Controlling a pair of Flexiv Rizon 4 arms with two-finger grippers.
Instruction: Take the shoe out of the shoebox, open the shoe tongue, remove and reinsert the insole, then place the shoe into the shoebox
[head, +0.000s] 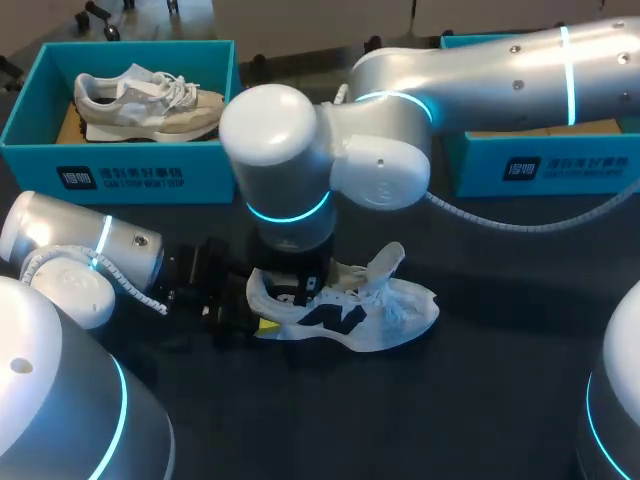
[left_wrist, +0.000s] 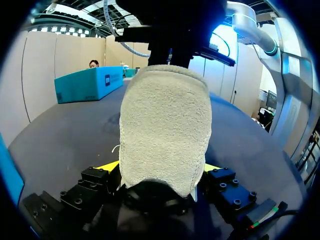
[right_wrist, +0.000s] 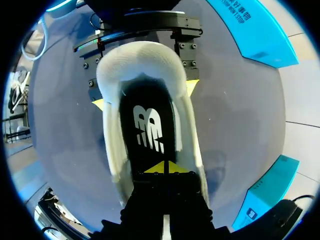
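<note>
White shoe (head: 345, 312) lies on the table (head: 480, 400), heel clamped in the left gripper (left_wrist: 159, 167), right gripper (right_wrist: 165, 167) tips closed on the insole (right_wrist: 150, 117); insole step, I'd say, next needing a steady heel hold.

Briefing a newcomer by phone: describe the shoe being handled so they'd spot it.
On the dark table, nearer the robot than the teal cardboard shoebox, lies a white sneaker with a dark logo. Unlike the beige sneaker inside that box, its heel sits in the left gripper's jaws.
</note>
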